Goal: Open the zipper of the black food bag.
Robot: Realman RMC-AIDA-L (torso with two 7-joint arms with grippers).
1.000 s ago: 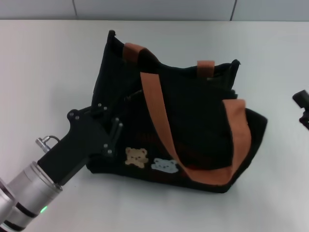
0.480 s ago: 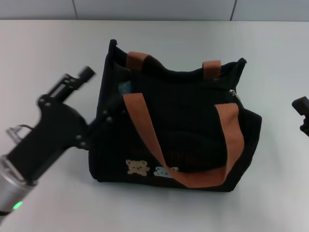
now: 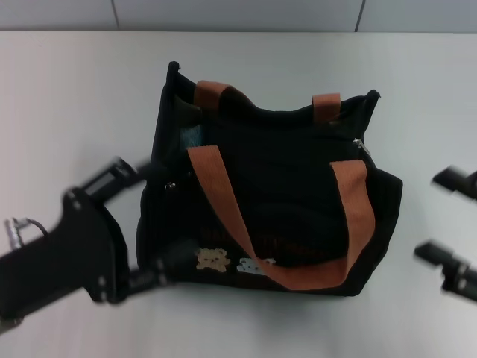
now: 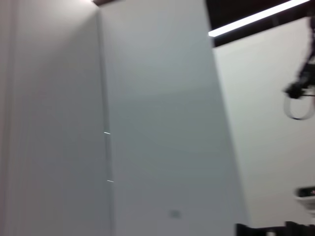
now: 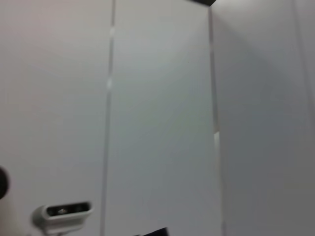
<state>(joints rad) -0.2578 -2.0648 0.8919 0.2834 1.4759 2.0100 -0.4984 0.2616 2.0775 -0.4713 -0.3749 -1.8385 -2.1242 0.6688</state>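
Observation:
The black food bag (image 3: 298, 186) stands upright mid-table, bear patches facing me and one orange handle draped down its front. Its mouth gapes at the left end, where some lining shows. The zipper runs along the top rim, and its small silver pull (image 3: 358, 143) sits at the right end. My left gripper (image 3: 160, 220) is open wide at the bag's left side, blurred with motion, with one finger by the upper left edge and the other by the lower left corner. My right gripper (image 3: 441, 216) is open at the right edge, clear of the bag. Both wrist views show mostly wall panels.
The bag stands on a white table (image 3: 67, 97), with bare surface all around it. A grey panelled wall (image 3: 238, 13) runs along the table's far edge.
My left gripper opened wide, rose and moved back toward the lower left along the bag's side. The bag settled upright and shifted slightly. My right gripper came further into view from the right.

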